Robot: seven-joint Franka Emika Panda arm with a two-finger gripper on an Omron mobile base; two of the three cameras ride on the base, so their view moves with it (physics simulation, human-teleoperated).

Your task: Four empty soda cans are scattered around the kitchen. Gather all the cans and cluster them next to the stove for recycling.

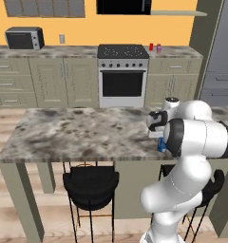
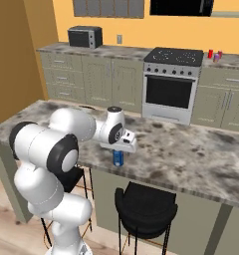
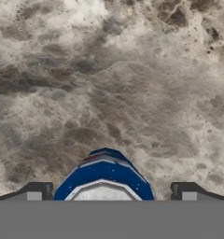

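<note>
A blue soda can (image 3: 104, 175) stands upright on the island counter (image 1: 78, 128) close to its front edge. My gripper (image 3: 111, 191) hangs just above it, open, with one fingertip on each side of the can's silvery top and not touching it. In the base views the same blue can (image 1: 161, 144) (image 2: 118, 158) shows under the hand (image 2: 124, 139). On the far counter, right of the stove (image 1: 123, 51) (image 2: 174, 56), stand a red can (image 1: 151, 46) (image 2: 210, 53) and a purple can (image 1: 158, 48) (image 2: 216, 58).
Black stools (image 1: 90, 182) (image 2: 145, 205) are tucked under the island's front. A dark microwave (image 1: 24, 38) sits on the far counter at the left. A grey fridge (image 1: 223, 61) fills the right side. A floor aisle separates island and stove.
</note>
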